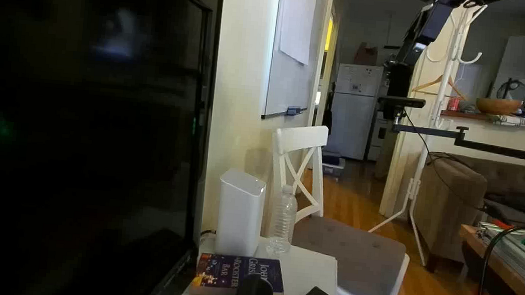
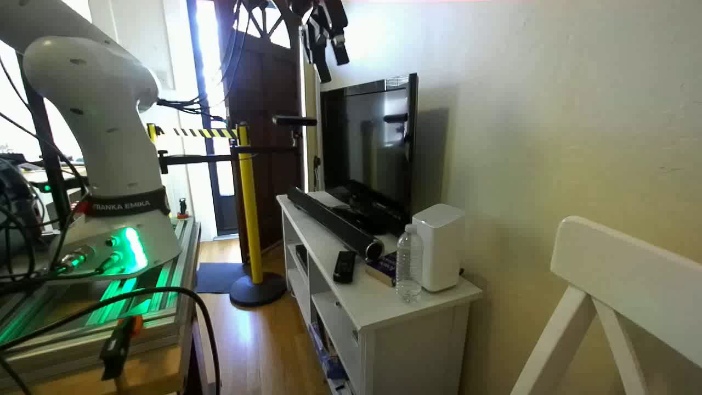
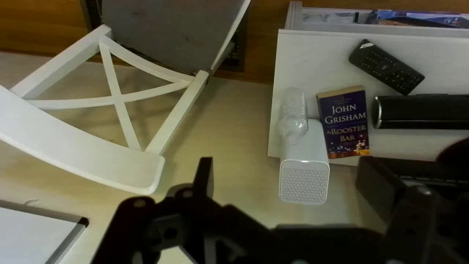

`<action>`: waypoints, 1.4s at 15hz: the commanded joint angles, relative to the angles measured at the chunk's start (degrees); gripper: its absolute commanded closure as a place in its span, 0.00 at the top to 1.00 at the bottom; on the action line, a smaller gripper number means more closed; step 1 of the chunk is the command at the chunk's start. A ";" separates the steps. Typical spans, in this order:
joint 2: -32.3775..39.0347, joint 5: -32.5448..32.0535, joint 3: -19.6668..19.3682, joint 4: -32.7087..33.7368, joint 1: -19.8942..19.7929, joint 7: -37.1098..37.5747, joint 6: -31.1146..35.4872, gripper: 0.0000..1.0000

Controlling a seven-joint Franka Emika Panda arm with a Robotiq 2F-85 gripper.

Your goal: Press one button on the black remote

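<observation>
Rounded white arm [image 2: 107, 109], black FRANKA EMIKA band [image 2: 129, 204], green-lit base [image 2: 118, 252], black end effector [image 2: 333, 66]

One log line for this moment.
remote: face-up on stand, near book | jaws: open, empty, clear of remote | press: not underway

Arm [image 2: 112, 131]: white, upright on its base [image 2: 101, 233]; a green light [image 2: 134, 251] glows on the base, and a dark band [image 2: 129, 206] lettered FRANKA EMIKA wraps the foot of the column. Column rises to a rounded joint [image 2: 79, 57]; an upper link [image 2: 38, 19] slopes off at the top left corner. Middle stretch out of frame. Pincer [image 2: 333, 68]: hangs from the upper edge in both exterior views, pointing down at a slight tilt. Wrist view: two dark fingers [image 3: 205, 178] spread well apart, linkages blurred.
</observation>
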 commanded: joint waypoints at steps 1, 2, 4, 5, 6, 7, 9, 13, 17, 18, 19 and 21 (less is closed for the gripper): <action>-0.01 -0.14 -0.15 0.10 0.23 0.14 -0.15 1.00; -0.01 -0.14 -0.15 0.10 0.23 0.14 -0.15 1.00; -0.01 -0.14 -0.15 0.10 0.23 0.14 -0.15 1.00; -0.01 -0.14 -0.15 0.10 0.23 0.14 -0.15 1.00; 1.64 0.90 -0.85 0.40 1.76 -1.35 0.68 1.00; 3.93 2.22 -1.37 0.81 3.82 -2.83 1.99 1.00; 8.23 4.89 -1.68 1.48 8.13 -5.66 4.78 1.00; 18.73 11.02 -1.82 3.90 16.00 -11.70 9.75 1.00; 28.74 18.86 -2.08 7.16 21.35 -21.02 8.70 1.00; 31.97 20.52 -2.31 8.17 21.81 -23.97 8.62 1.00; 35.16 21.94 -2.36 9.32 21.81 -26.90 8.13 1.00; 40.64 24.55 -1.38 11.60 20.88 -32.14 6.81 1.00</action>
